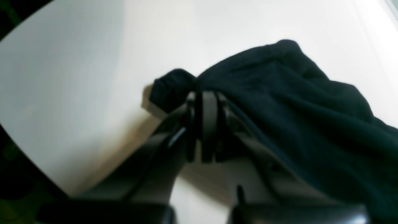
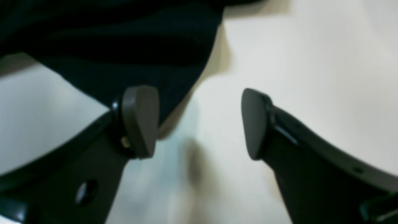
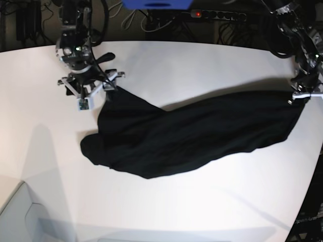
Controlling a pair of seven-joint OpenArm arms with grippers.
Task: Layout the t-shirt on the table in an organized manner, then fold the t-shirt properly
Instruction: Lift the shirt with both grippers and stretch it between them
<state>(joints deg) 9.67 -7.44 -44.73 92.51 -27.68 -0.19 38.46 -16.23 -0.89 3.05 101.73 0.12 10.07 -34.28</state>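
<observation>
The black t-shirt (image 3: 192, 136) lies stretched out and rumpled across the white table (image 3: 202, 60), running from upper left to right. My left gripper (image 3: 299, 97) is at the table's right edge, shut on the shirt's right end. In the left wrist view the gripper (image 1: 203, 96) pinches a bunch of the cloth (image 1: 295, 109), lifted off the table (image 1: 77, 62). My right gripper (image 3: 93, 83) is open at the shirt's upper left corner. In the right wrist view the gripper (image 2: 199, 123) holds nothing, and the shirt (image 2: 124, 40) hangs by the left finger (image 2: 140, 121). No tag or print shows.
Cables and a power strip (image 3: 217, 15) run behind the table's far edge, beside a blue object (image 3: 156, 4). The table's curved edge (image 3: 310, 191) drops off at the right. A pale box corner (image 3: 20, 217) sits at the bottom left.
</observation>
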